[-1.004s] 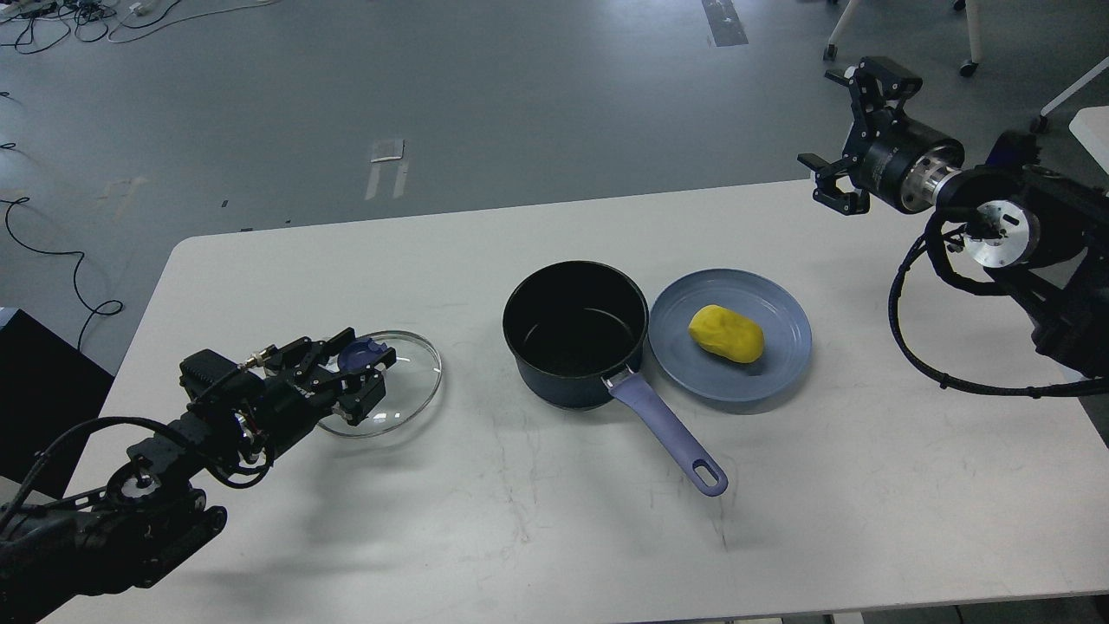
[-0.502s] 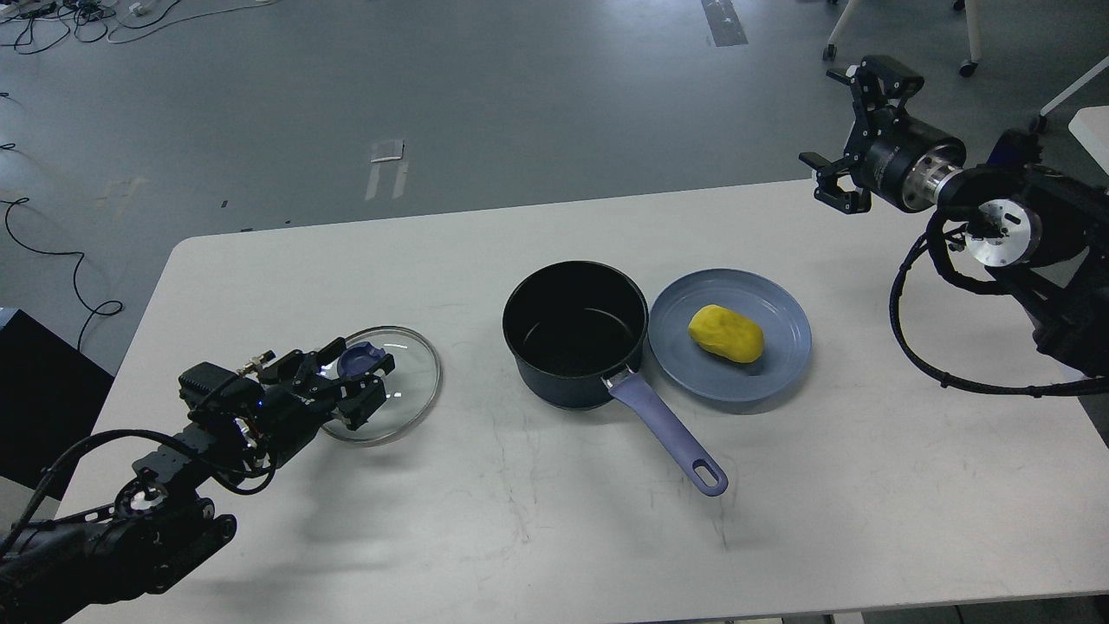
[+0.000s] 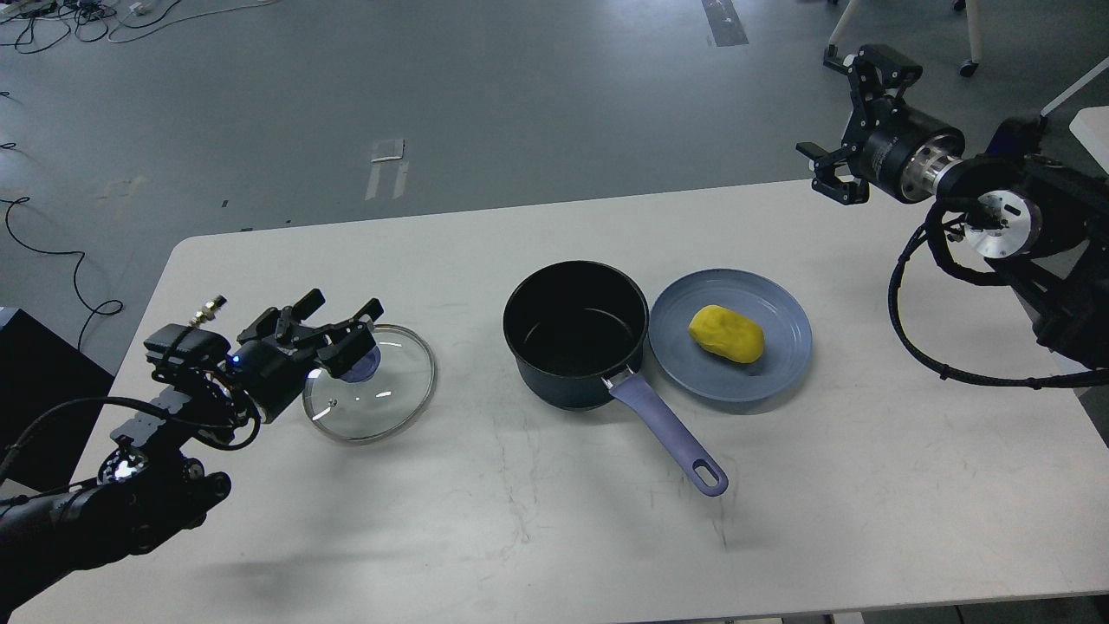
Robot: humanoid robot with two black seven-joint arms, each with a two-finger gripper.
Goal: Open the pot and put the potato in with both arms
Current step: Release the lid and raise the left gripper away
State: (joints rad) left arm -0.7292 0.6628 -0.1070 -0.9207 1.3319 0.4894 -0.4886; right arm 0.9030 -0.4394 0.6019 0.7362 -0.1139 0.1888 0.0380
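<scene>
A dark pot (image 3: pixel 575 334) with a purple handle (image 3: pixel 669 433) stands open and empty at the table's middle. Its glass lid (image 3: pixel 381 394) with a blue knob (image 3: pixel 357 367) lies flat on the table to the left. A yellow potato (image 3: pixel 726 333) lies on a blue plate (image 3: pixel 780 355) right of the pot. My left gripper (image 3: pixel 333 322) is open, raised just above and left of the lid's knob, holding nothing. My right gripper (image 3: pixel 853 117) is open and empty, high above the table's far right corner, well away from the potato.
The white table (image 3: pixel 537 520) ends at its far edge behind the pot. Cables lie on the grey floor at far left (image 3: pixel 52 251). A chair base (image 3: pixel 901 35) and a white surface (image 3: pixel 1093 121) stand at the far right.
My left gripper has let go of the lid's knob, opened and drawn back up and to the left. The lid now rests flat. The right gripper shifted slightly upward.
</scene>
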